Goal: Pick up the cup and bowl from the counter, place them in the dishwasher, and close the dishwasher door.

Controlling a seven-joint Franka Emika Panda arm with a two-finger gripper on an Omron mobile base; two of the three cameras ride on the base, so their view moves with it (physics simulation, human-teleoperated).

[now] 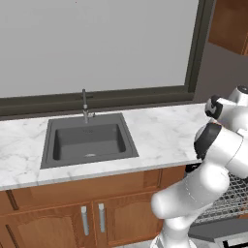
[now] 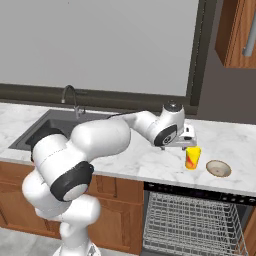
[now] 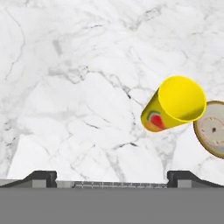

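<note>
Hovering over cup, gripper wide open, empty; bowl at cup's 3 o'clock, dishwasher open, nothing loaded.

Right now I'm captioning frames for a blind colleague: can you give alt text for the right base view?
The open gripper hovers just above a yellow cup on the marble counter, a tan bowl to its right. Below, the dishwasher shows its wire rack.

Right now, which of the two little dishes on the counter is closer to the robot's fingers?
The yellow cup. It stands almost directly under the open fingers, while the shallow beige bowl sits farther out on the cup's far side.
</note>
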